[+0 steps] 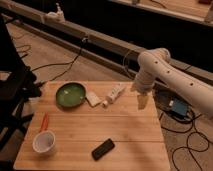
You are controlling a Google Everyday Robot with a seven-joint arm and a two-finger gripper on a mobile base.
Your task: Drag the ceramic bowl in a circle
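1. On the far left part of a pale wooden table, the ceramic bowl sits upright. It is green inside with a darker rim and is the widest dish there.
2. The table top is made of light boards running side to side, with a bare stretch to the right of the bowl and nearer the camera.
3. Just right of the bowl lies a small white packet. Past it a white tube lies at a slant, its narrow end toward the packet.
4. Nearer the camera than the bowl, a slim orange-red object lies flat. Just nearer the camera than that, a white cup stands upright by the table's near left corner.
5. A flat black slab lies near the front edge, well apart from the bowl.
6. The gripper hangs from a white arm well right of the bowl, to the right of the tube, near the table's right edge. It is not touching the bowl, and it is partly open.
7. The room is dim. A brown floor carries black cables, and a long low rail runs slantwise behind the bowl. A black chair stands to its left, and a blue box sits on the floor beyond the gripper.
8. Any print on the tube or packet cannot be read.
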